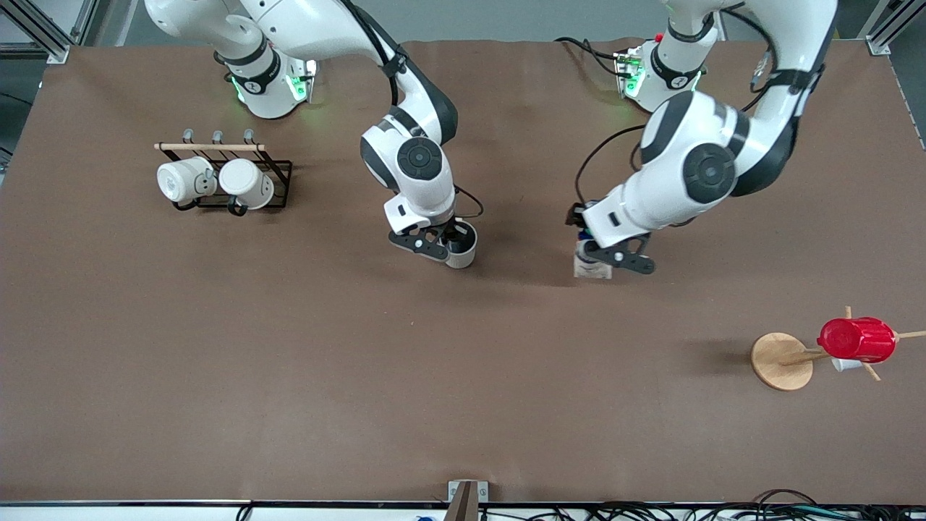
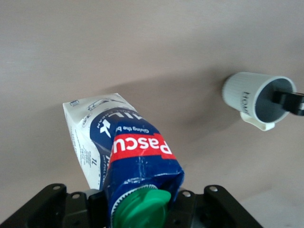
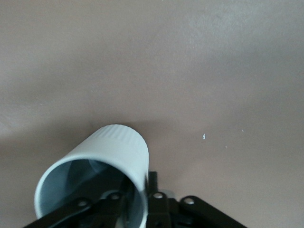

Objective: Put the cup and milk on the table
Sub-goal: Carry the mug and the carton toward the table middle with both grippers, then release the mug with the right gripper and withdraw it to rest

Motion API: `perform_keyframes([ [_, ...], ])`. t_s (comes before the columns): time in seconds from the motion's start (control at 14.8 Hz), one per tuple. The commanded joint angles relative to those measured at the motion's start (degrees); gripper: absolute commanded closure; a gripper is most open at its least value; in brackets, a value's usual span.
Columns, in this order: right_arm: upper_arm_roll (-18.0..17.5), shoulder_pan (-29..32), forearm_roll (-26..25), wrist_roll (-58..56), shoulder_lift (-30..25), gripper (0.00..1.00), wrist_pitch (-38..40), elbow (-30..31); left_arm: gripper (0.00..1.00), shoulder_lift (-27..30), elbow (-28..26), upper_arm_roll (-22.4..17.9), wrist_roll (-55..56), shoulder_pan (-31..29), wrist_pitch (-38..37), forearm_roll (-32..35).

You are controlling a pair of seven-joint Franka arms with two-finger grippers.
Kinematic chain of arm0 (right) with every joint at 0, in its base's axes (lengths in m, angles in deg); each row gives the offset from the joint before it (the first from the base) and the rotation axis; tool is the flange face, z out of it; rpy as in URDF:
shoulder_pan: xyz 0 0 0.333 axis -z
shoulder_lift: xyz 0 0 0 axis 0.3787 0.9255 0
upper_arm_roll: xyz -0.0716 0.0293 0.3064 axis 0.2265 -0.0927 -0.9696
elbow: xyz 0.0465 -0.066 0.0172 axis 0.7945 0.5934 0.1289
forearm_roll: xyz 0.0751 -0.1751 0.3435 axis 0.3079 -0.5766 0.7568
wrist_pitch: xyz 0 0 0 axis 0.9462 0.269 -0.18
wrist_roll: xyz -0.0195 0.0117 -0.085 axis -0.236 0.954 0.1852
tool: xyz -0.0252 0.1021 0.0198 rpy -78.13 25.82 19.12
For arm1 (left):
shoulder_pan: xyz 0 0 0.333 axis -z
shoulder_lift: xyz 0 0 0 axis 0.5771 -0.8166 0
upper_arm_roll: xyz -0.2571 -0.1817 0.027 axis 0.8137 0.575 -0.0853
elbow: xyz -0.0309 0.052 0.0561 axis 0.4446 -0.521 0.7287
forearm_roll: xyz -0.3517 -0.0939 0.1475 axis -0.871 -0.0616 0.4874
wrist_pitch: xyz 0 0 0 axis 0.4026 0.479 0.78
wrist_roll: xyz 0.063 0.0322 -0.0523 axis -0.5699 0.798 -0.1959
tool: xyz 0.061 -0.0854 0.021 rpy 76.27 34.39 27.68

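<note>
My right gripper (image 1: 450, 246) is shut on the rim of the cup (image 1: 461, 250), a cream-white mug with a grey inside, low over the middle of the brown table (image 1: 289, 362). In the right wrist view one finger is inside the cup (image 3: 111, 156) and one outside, with the gripper (image 3: 142, 197) at its rim. My left gripper (image 1: 606, 262) is shut on the milk (image 1: 592, 269), a white carton with a blue top, red label and green cap. The left wrist view shows the milk (image 2: 126, 152) between the gripper's (image 2: 140, 206) fingers, its base at or just above the table. The cup (image 2: 254, 97) shows there too.
A black wire rack (image 1: 278, 177) with two all-white mugs (image 1: 217, 181) stands toward the right arm's end. A wooden mug tree (image 1: 781, 360) with a red ribbed cup (image 1: 857, 339) stands toward the left arm's end, nearer to the front camera.
</note>
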Motion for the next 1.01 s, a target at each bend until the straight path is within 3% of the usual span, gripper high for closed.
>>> perform_keyframes([
  [0.0, 0.44, -0.40, -1.16, 0.67, -1.66, 0.00, 1.11, -0.02, 0.99, -7.09, 6.86, 4.01, 5.94, 0.11, -0.99, 0.09],
  [0.27, 1.66, 1.17, -3.69, -0.30, -7.53, 0.00, 6.45, 0.15, 0.99, -12.73, 12.67, 5.78, 10.80, 1.87, -0.03, 0.53],
  [0.47, 4.21, 5.12, -7.39, -4.50, -15.35, 0.00, 13.57, 0.33, 1.00, -14.92, 13.30, 7.45, 11.33, 2.66, 6.10, 0.71],
  [0.61, 4.39, 11.08, -7.40, -14.48, -19.84, 0.00, 17.35, 0.33, 1.00, -15.46, 12.95, 9.46, 11.50, 2.84, 10.50, 0.88],
  [0.94, 4.31, 25.50, -6.61, -40.16, -27.67, 0.00, 28.69, 0.51, 0.99, -15.20, 9.35, 10.62, 10.54, 2.58, 10.87, 0.88],
])
